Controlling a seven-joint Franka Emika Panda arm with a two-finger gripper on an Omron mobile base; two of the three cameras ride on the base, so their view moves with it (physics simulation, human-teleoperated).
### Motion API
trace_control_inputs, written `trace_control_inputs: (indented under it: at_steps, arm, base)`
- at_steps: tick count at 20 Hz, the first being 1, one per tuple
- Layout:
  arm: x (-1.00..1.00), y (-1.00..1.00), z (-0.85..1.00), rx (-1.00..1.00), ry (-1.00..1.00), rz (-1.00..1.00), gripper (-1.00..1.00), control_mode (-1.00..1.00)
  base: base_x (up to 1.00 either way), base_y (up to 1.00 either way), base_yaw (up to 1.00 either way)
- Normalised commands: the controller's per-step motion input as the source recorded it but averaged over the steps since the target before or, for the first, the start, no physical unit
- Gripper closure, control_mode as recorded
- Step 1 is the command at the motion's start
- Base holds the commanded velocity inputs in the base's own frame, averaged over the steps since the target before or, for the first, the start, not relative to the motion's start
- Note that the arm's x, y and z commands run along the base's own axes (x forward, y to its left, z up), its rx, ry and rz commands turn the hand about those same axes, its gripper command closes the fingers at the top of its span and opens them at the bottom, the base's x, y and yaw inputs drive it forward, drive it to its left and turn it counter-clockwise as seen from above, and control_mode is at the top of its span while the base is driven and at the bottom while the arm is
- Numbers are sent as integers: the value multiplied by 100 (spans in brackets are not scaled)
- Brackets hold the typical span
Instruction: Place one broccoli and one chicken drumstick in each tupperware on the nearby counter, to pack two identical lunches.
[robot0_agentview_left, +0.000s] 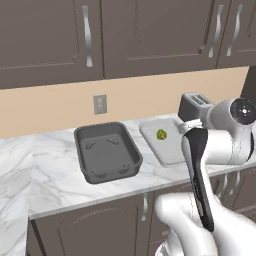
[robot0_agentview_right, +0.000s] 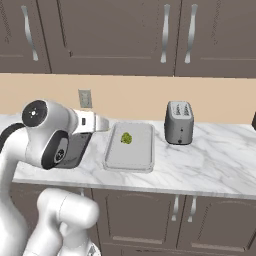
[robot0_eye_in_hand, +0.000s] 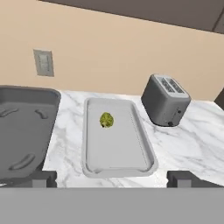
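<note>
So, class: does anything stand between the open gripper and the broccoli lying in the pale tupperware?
Nothing visible does. In the hand view the gripper is open, back from the near rim of the pale tupperware, and the broccoli lies alone on its floor. The toaster and the dark tupperware stand off to either side.

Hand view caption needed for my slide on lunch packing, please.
Open gripper looks over a broccoli in the pale tupperware, beside the empty dark tupperware.
</note>
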Motion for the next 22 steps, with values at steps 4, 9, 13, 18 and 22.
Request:
trace_control_inputs:
  at_steps: [4,9,13,18,22]
  arm:
    - [-82,36,0,-10,0,1,-100,-100]
    - [-36,0,0,-2,-3,0,-100,100]
    - [0,0,0,0,0,0,-100,100]
    - [0,0,0,0,0,0,-100,100]
    - [0,0,0,0,0,0,-100,100]
  base:
    - [0,0,0]
    - [-60,-3,0]
    - [-94,-61,2]
    - [-27,-99,2]
    - [-8,-100,6]
